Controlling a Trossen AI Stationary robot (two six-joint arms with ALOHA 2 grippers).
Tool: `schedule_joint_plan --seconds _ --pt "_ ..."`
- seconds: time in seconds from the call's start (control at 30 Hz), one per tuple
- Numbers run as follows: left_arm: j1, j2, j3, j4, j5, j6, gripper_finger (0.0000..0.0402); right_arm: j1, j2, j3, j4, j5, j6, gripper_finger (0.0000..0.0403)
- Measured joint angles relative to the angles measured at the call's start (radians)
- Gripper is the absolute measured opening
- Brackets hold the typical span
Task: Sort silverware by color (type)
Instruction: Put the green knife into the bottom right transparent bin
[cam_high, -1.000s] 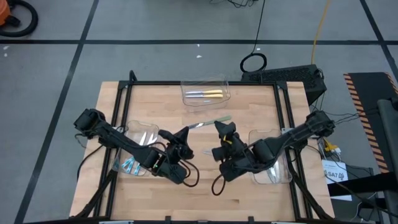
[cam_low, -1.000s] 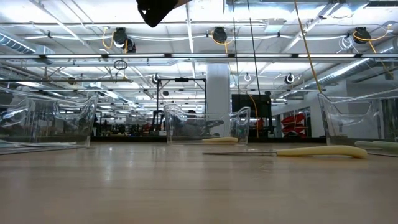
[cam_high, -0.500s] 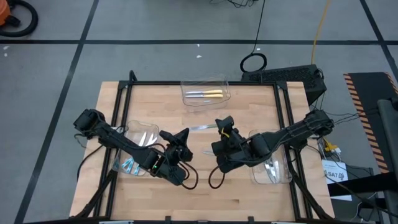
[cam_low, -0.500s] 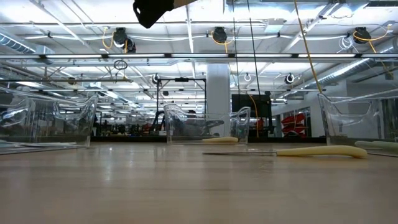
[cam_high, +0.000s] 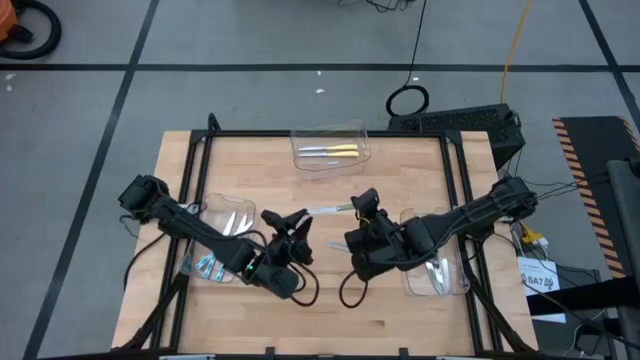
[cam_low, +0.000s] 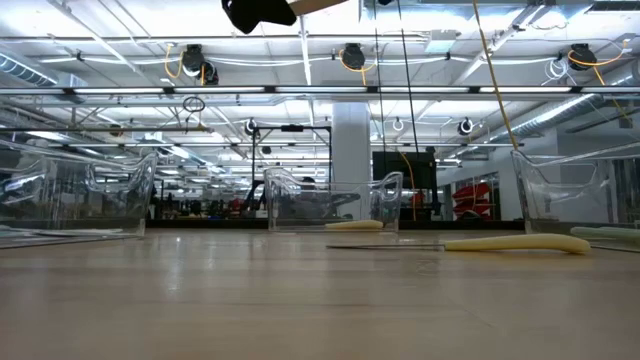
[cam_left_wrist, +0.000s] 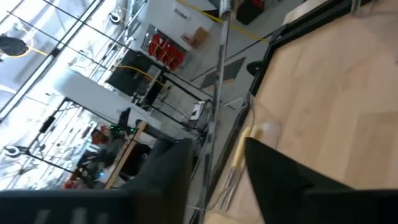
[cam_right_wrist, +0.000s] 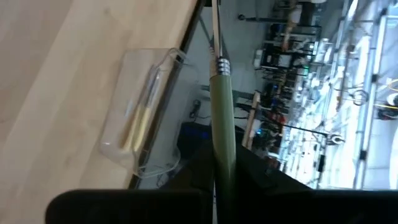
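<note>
A utensil with a green handle (cam_right_wrist: 222, 118) and a silver head (cam_high: 318, 211) hangs above the middle of the table, with my right gripper (cam_high: 362, 208) shut on it. My left gripper (cam_high: 290, 222) stands just to the left of the silver head. Its fingers (cam_left_wrist: 280, 174) are open with nothing between them. Yellow-handled silverware (cam_high: 335, 152) lies in the far clear bin (cam_high: 330, 135). Light-blue-handled pieces (cam_high: 207, 265) lie in the left bin (cam_high: 225, 205). More pieces (cam_high: 436, 270) lie in the right bin (cam_high: 450, 288). My right gripper pinches the green handle (cam_right_wrist: 222, 155) between its two fingers. The utensil runs on ahead of the fingers toward the table's left, its silver neck (cam_right_wrist: 219, 62) and head beyond them. It is roughly level and lifted clear of the table.
In the low view a pale-handled utensil (cam_low: 515, 243) lies flat on the wood and a dark gripper (cam_low: 258, 12) shows at the top edge. A black frame (cam_high: 460, 200) runs round the table. Bare wood lies at the front middle (cam_high: 330, 320).
My right gripper has shut on the green handle. My left gripper, which held the utensil by its silver head, has opened and let go, drawing slightly toward the near edge. The utensil has stayed lifted and has shifted a little toward the near edge.
</note>
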Motion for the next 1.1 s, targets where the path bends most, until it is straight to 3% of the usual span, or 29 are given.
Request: schedule_joint_plan --seconds 0.13,0.23,0.57,0.67,0.8,1.1 --pt "-0.024 0.000 0.000 -0.015 0.042 -0.013 0.0218 0.004 -0.019 0.000 -0.077 -0.025 0.033 0.0022" --pt "-0.045 0.000 0.000 -0.075 0.076 -0.061 0.0241 0.005 -0.055 0.000 -0.128 -0.059 0.065 0.0022" --pt "-0.031 0.000 0.000 -0.381 0.177 -0.339 0.0248 0.006 -0.208 0.002 -0.371 -0.320 0.114 0.0022" --pt "-0.024 0.000 0.000 -0.378 0.177 -0.338 0.0248 0.006 -0.229 0.001 -0.473 -0.431 0.108 0.0022" --pt "-0.018 0.000 0.000 -0.366 0.183 -0.336 0.0248 0.014 -0.258 -0.006 -0.467 -0.557 0.049 0.0022" --pt "-0.014 0.000 0.000 -0.363 0.229 -0.369 0.0248 0.018 -0.263 -0.010 -0.466 -0.694 0.050 0.0022"
